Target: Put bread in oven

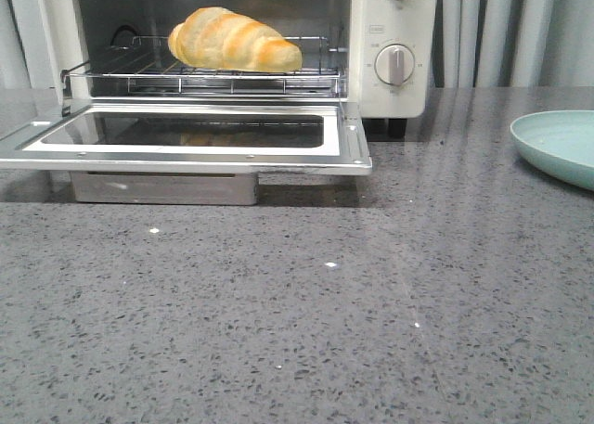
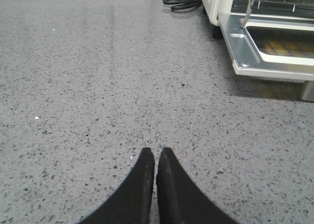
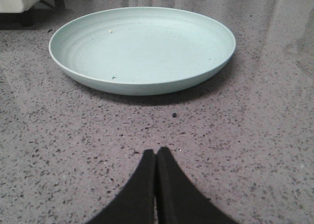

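Bread lies on the rack inside the oven, door folded down. Left gripper is pressed together, empty, over bare counter, the oven ahead and to one side. Right gripper, likewise pressed together and empty, faces a plate just ahead.

open oven door juts over the counter.

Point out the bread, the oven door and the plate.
bread [image 1: 234, 40], front view, middle of its ridged top.
oven door [image 1: 345, 144], front view, right metal frame.
plate [image 3: 142, 89], right wrist view, near outer wall.
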Robot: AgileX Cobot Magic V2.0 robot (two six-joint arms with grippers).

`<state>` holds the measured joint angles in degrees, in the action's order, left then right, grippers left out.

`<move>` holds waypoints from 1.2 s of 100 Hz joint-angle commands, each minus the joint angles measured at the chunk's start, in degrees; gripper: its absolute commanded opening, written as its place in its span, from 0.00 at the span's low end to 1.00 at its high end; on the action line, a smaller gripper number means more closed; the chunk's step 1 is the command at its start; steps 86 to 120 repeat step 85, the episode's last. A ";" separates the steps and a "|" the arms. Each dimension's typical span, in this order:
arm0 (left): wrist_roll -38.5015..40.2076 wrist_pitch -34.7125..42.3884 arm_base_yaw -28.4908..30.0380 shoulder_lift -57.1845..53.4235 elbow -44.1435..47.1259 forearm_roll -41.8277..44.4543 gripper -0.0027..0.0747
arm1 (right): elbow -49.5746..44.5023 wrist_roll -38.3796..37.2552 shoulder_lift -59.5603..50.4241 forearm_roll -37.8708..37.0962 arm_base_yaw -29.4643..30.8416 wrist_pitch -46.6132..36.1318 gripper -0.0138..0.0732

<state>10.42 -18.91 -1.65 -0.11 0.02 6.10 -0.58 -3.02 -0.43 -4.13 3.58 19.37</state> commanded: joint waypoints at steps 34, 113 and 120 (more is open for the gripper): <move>0.01 3.98 -0.46 -1.55 1.33 -1.52 0.01 | -1.47 0.44 -0.91 -0.06 -0.01 -1.16 0.07; 0.01 3.98 -0.46 -1.55 1.33 -1.52 0.01 | -1.47 0.44 -0.91 -0.06 -0.01 -1.16 0.07; 0.01 3.98 -0.46 -1.55 1.33 -1.52 0.01 | -1.47 0.44 -0.91 -0.06 -0.01 -1.16 0.07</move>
